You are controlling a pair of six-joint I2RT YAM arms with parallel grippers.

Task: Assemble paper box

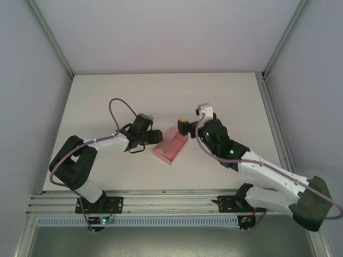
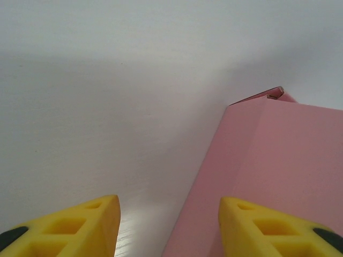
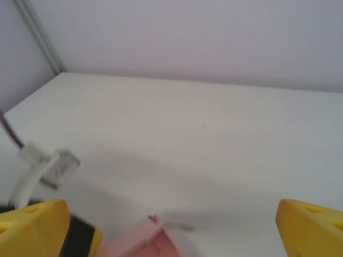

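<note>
left pincer (image 2: pixel 169 222) part open astride paper box (image 2: pixel 278 160) edge, right pincer (image 3: pixel 171 227) wide open, empty. squeezing may crush or skid it.

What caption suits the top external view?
Pink paper box on the white table, left tool at its left side, right tool open at its far end.

A white tabletop (image 1: pixel 161 91) lay under soft, even light, boxed in by plain pale grey wall panels (image 1: pixel 161 32) behind and on both sides. Aluminium frame posts (image 1: pixel 51 37) ran up the back corners, and slotted aluminium rails (image 1: pixel 171 202) crossed the near edge.
</note>
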